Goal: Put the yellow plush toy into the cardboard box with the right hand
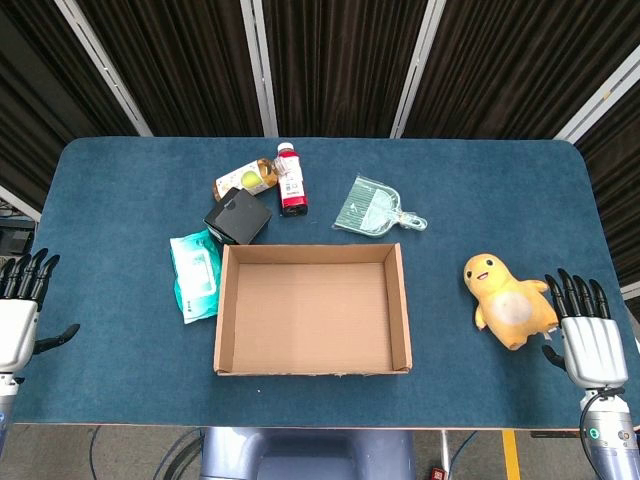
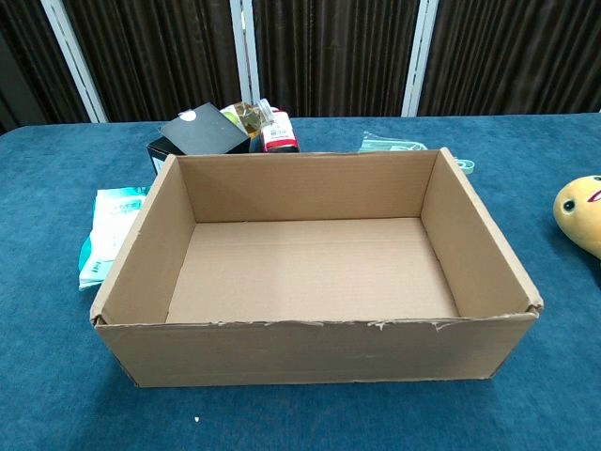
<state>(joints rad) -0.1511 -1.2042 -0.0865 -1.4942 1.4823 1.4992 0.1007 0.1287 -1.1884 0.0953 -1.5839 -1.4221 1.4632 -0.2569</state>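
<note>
The right robot hand rests open just beside the yellow plush toy; a shallow grip on its soft body could let it slip short of the cardboard box; the left robot hand is open too.

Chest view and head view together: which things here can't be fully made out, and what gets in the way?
- Yellow plush toy: chest view, cut off by the right edge; only its face shows.
- Both hands: absent from the chest view; left hand cut by the head view's left edge.
- Green dustpan: chest view, mostly hidden behind the cardboard box wall.
- Bottles: label text too small in both views.
- Black box: its far side is hidden in both views.
</note>
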